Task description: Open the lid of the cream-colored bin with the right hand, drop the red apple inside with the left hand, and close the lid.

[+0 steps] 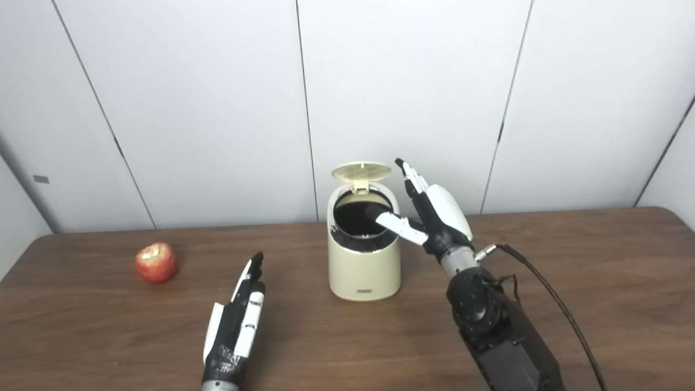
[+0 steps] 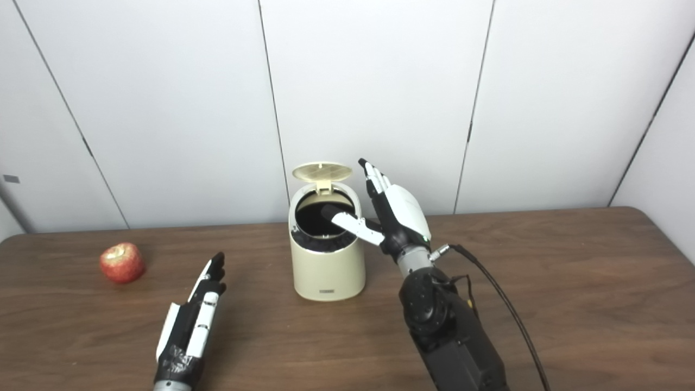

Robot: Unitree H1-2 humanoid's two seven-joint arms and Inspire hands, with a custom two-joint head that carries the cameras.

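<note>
Tabletop apple beyond left hand

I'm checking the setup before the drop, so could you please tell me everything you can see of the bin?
The bin is a small cream-coloured round container, plastic by its look, upright on the brown table near the middle. Its round lid is flipped up on a rear hinge, ribbed underside showing. The opening is dark inside, with a dark rim. A small label sits low on the front. The right hand is beside it, thumb over the opening; contact with the rim is unclear.
</note>
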